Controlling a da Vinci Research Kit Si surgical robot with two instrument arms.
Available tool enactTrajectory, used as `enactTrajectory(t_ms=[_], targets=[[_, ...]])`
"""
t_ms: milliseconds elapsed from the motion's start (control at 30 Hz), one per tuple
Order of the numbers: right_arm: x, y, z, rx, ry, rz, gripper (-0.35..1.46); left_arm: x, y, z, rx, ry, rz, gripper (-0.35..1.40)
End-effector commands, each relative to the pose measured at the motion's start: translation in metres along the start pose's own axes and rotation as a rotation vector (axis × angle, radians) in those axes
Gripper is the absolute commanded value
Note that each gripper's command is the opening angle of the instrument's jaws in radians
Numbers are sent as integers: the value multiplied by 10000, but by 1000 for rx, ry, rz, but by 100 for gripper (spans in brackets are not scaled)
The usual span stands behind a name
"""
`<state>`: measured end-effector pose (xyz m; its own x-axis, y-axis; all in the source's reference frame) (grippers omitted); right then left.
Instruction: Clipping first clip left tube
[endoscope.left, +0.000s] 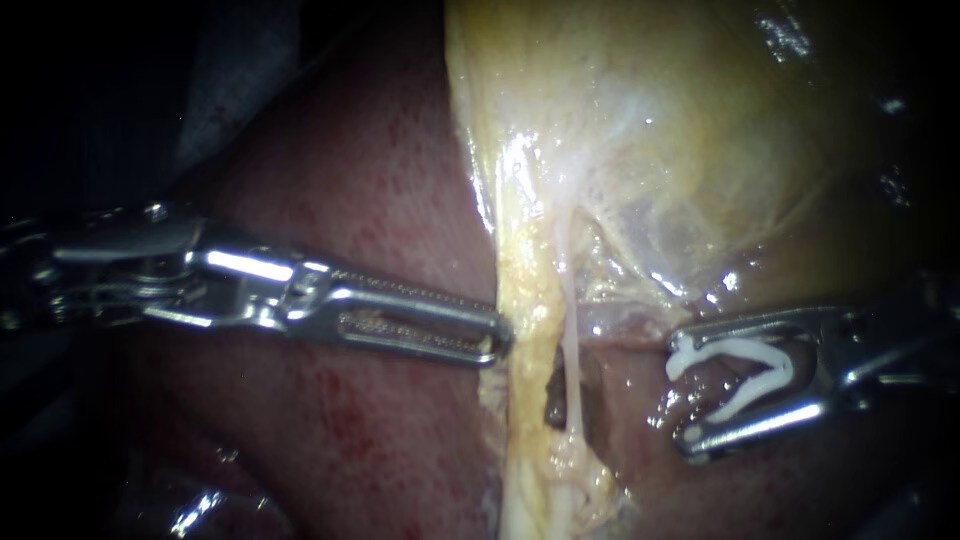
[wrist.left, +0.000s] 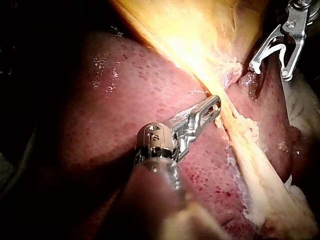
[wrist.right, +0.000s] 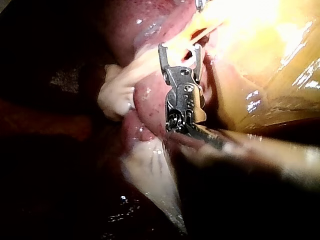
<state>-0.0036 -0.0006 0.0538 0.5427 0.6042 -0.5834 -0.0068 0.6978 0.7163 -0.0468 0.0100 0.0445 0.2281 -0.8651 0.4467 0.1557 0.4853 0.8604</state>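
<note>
Two strands run down from the gallbladder (endoscope.left: 680, 120): a thick yellowish tube (endoscope.left: 525, 390) on the left and a thin whitish tube (endoscope.left: 570, 340) on the right, with a dark gap between them. My left instrument (endoscope.left: 500, 338) (wrist.left: 216, 103) lies across the liver (endoscope.left: 350, 200), its long jaws together and pinching the yellowish strand's left edge. My right instrument (endoscope.left: 680, 395) (wrist.right: 180, 50) stands to the right of both tubes, apart from them. Its jaws are spread and carry an open white clip (endoscope.left: 740, 375) (wrist.left: 272, 50) whose mouth faces the tubes.
Red liver surface (wrist.left: 125, 100) lies under and around my left instrument. Dark red tissue (wrist.right: 117, 97) bulges beside my right instrument. My right instrument (wrist.left: 280, 50) shows beyond the yellow strand (wrist.left: 240, 130) in the left wrist view.
</note>
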Motion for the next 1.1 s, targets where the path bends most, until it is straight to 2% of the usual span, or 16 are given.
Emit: enactTrajectory(t_ms=[33, 233, 400, 633, 867, 1100], targets=[[1, 0, 1, -1, 0, 1, 54, 0, -1, -2, 1, 0, 0, -35], [5, -3, 8, -4, 1, 2, 55, -2, -9, -13, 5, -3, -2, -35], [6, -8, 17, -8, 2, 2, 55, -4, -21, -33, 4, -17, -6, -35], [7, -8, 37, -19, 4, 1, 55, -8, -35, -49, 8, -28, -10, -35], [-3, -9, 67, -37, 6, -8, 59, -13, -48, -52, 11, -35, -9, -35], [-11, -7, 91, -37, 2, -16, 59, -13, -52, -53, 13, -38, -10, -35]])
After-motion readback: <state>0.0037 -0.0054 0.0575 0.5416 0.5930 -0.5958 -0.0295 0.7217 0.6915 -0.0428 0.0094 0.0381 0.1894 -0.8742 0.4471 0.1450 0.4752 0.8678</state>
